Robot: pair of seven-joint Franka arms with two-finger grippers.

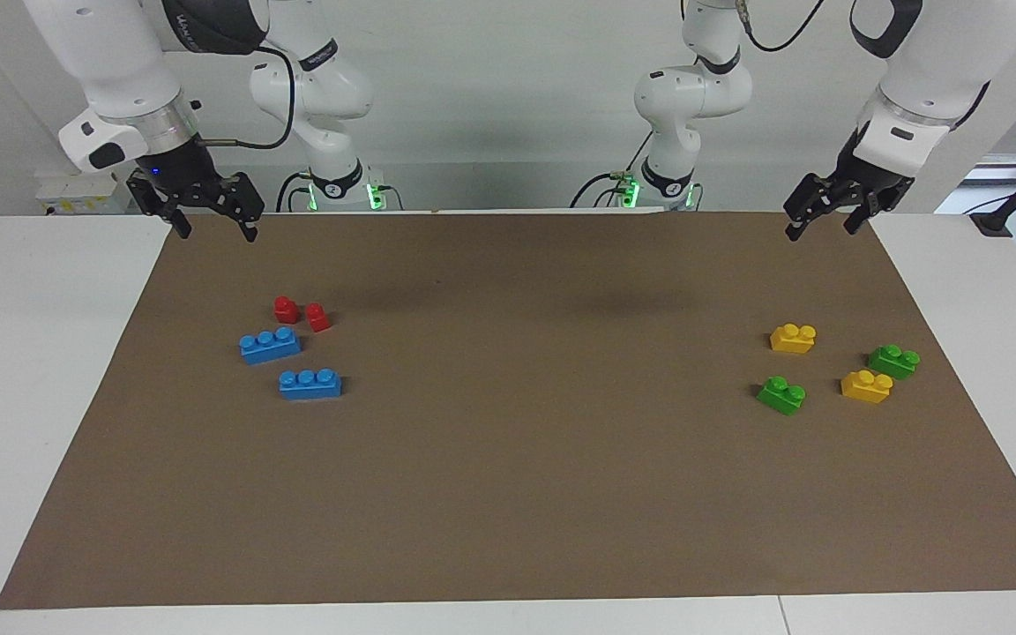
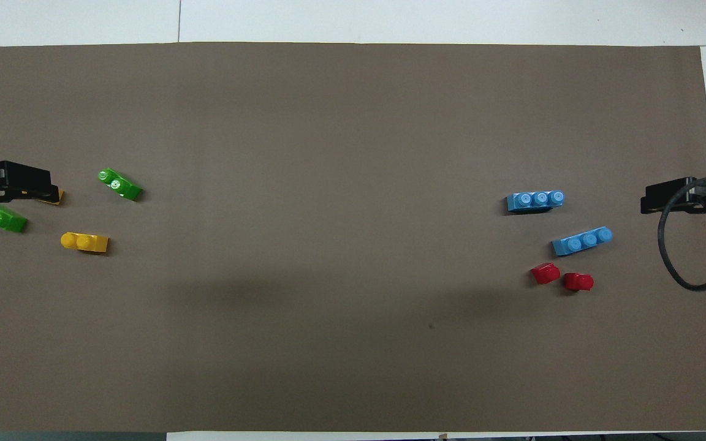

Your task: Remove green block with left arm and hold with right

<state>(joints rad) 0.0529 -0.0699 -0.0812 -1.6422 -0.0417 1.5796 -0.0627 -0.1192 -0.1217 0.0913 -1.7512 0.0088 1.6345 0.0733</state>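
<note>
The bright-green block (image 1: pixel 781 394) lies on the brown mat (image 1: pixel 508 494) toward the left arm's end; it also shows in the overhead view (image 2: pixel 120 184). It is farther from the robots than the yellow bricks. A slightly darker green brick (image 1: pixel 893 361) lies beside it, closer to the mat's end edge. My left gripper (image 1: pixel 822 227) is open and empty, raised at the left arm's end. In the overhead view my left gripper (image 2: pixel 22 187) partly covers the darker green brick (image 2: pixel 7 219). My right gripper (image 1: pixel 215 231) is open and empty, raised at the right arm's end, and also shows overhead (image 2: pixel 665 199).
Two yellow bricks (image 1: pixel 793 338) (image 1: pixel 866 386) lie near the green ones. Two blue three-stud bricks (image 1: pixel 270 344) (image 1: pixel 310 383) and two small red pieces (image 1: pixel 286 309) (image 1: pixel 318 317) lie toward the right arm's end.
</note>
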